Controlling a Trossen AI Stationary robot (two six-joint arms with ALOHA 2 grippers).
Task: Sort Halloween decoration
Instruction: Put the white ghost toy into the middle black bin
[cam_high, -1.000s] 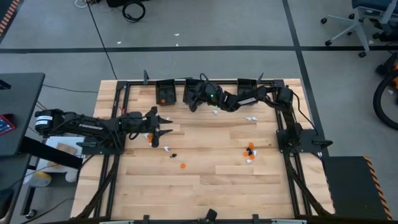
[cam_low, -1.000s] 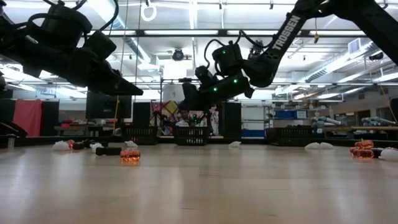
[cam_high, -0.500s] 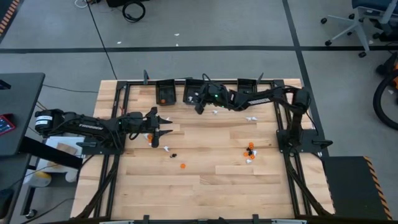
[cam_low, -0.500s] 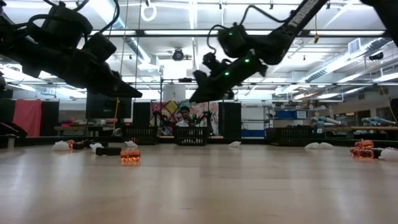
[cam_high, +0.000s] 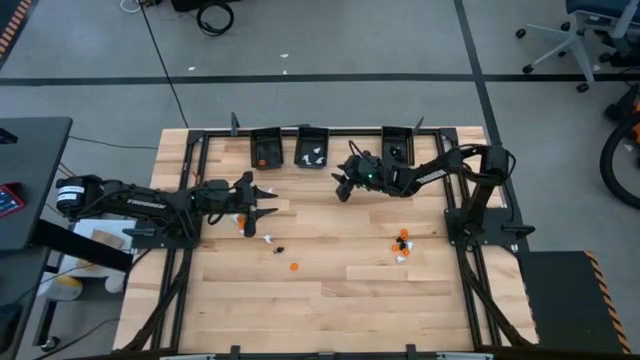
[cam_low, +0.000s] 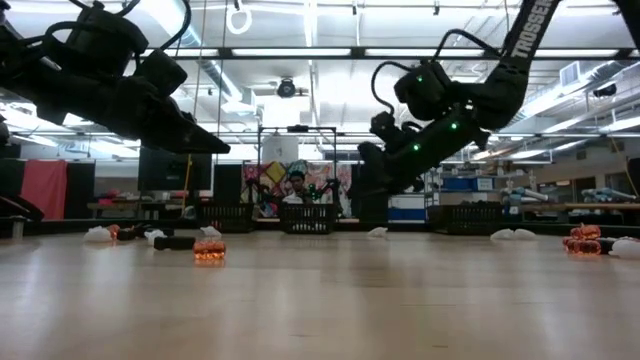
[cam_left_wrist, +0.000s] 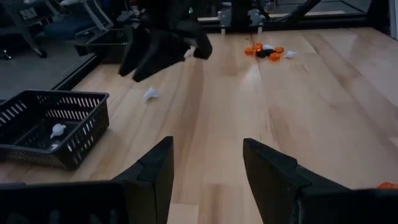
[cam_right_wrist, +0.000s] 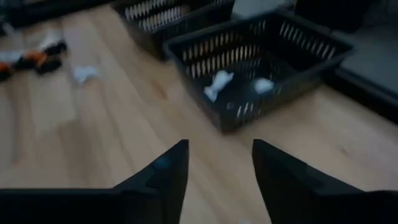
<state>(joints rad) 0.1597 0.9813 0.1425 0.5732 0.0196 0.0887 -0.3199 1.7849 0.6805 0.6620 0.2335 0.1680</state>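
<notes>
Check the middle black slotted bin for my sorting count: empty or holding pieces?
Holding pieces: the middle black slotted bin contains three white trinkets.

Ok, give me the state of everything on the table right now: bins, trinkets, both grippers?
Left bin: one orange piece inside.
Middle bin: three white pieces inside.
Right bin: contents unclear.
Loose trinkets: scattered on the table, unsorted.
Left gripper: open, empty, above the table.
Right gripper: open, empty, near the middle bin.

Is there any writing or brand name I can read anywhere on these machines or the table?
"TROSSEN", partly cut off by the picture's top edge, in white letters on the right arm, seen from table height.
It is also on the left arm, seen from above; none shows on the bins, trinkets or table.
</notes>
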